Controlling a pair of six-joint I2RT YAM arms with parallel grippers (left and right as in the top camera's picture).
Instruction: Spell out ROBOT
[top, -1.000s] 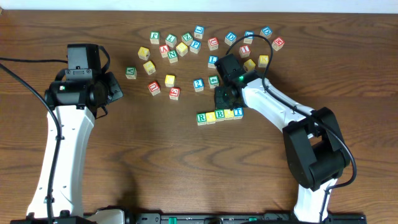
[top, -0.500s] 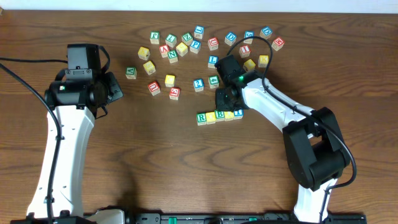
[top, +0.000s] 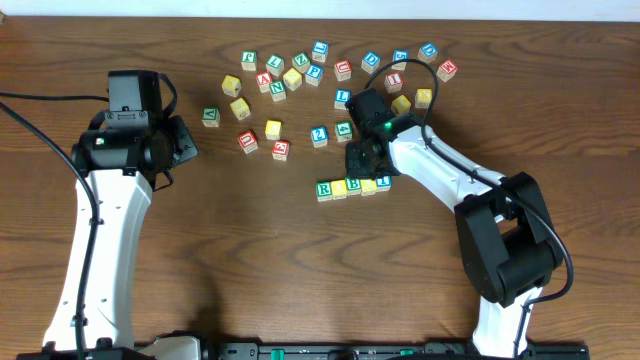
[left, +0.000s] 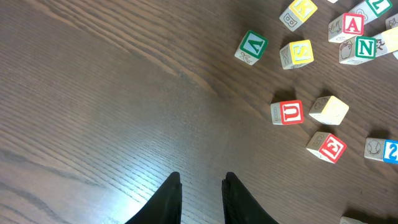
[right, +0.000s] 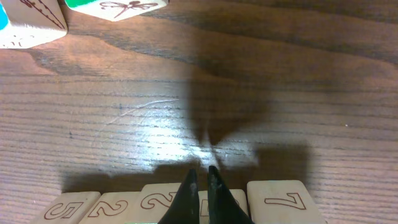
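Five cubes stand in a row on the table: green R (top: 324, 189), a yellow one (top: 339, 187), green B (top: 353, 185), another yellow one (top: 368, 184) and blue T (top: 383, 182). My right gripper (top: 364, 174) is shut and empty, with its tips just over the far edge of the row. In the right wrist view the shut right gripper (right: 200, 171) hangs over the fourth cube, beside the cube side marked 7 (right: 283, 202). My left gripper (top: 185, 143) waits far to the left, away from the cubes. There my left gripper (left: 201, 179) has a narrow gap between its fingers, holding nothing.
Several loose letter cubes lie scattered behind the row, among them a blue one (top: 319, 135), a green one (top: 344, 129), a yellow one (top: 273, 128) and red ones (top: 248, 141). The left wrist view shows a red U cube (left: 287, 112) and a green cube (left: 251, 47).
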